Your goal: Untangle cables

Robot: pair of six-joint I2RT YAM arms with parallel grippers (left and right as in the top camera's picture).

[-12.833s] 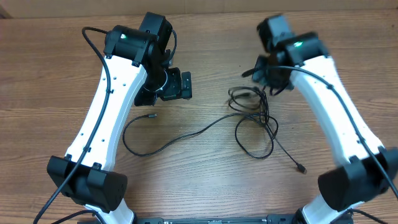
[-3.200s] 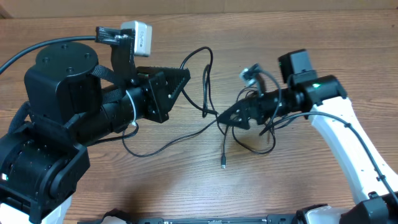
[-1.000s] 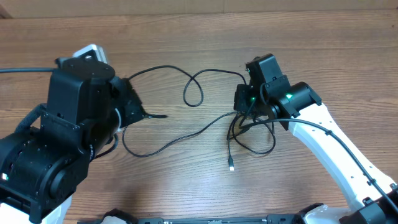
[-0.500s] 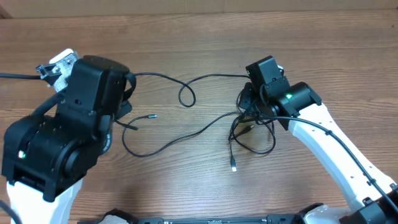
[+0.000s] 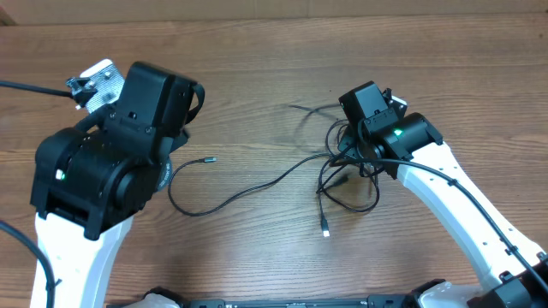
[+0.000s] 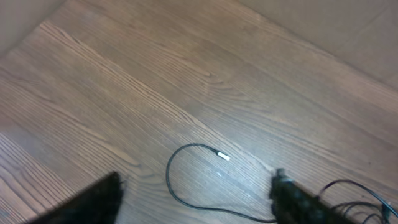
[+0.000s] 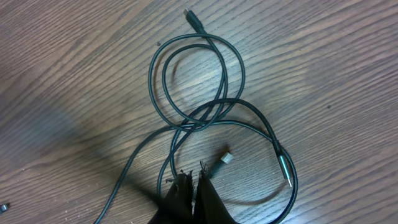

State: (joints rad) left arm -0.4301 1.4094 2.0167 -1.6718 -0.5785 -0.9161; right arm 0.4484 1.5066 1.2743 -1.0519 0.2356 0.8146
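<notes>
The cables [image 5: 347,175] lie on the wooden table [image 5: 257,68], most of them gathered in a tangle [image 7: 186,124] of overlapping loops under the wrist of the right arm [image 5: 445,180]. In the overhead view that wrist covers the upper part of the tangle, so the crossings there are hidden.

The right tool [image 7: 191,186] sits at the tangle's edge with its two fingers pressed together. Strands run right up to its tips, but I cannot tell whether one is pinched between them. Close to those tips lie a small square-ended plug [image 7: 227,158] and a metal jack plug [image 7: 283,167]. Another plug [image 7: 189,15] points away on the tangle's far side.

From the tangle a long cable [image 5: 248,190] runs out to the left across bare wood. It curls into an open hook and ends in a small silver plug [image 5: 208,159], well apart from the tangle. One short end with a plug [image 5: 325,231] trails out of the tangle toward the robot's base. A thin blurred strand [image 5: 304,109] shows on the tangle's far left side.

The bulky black housing of the left arm [image 5: 120,162] stands well left of the tangle and hides its own tool from above. In the left wrist view the left tool [image 6: 198,180] has its fingers spread wide with nothing between them. It hangs above the hook of the long cable.
</notes>
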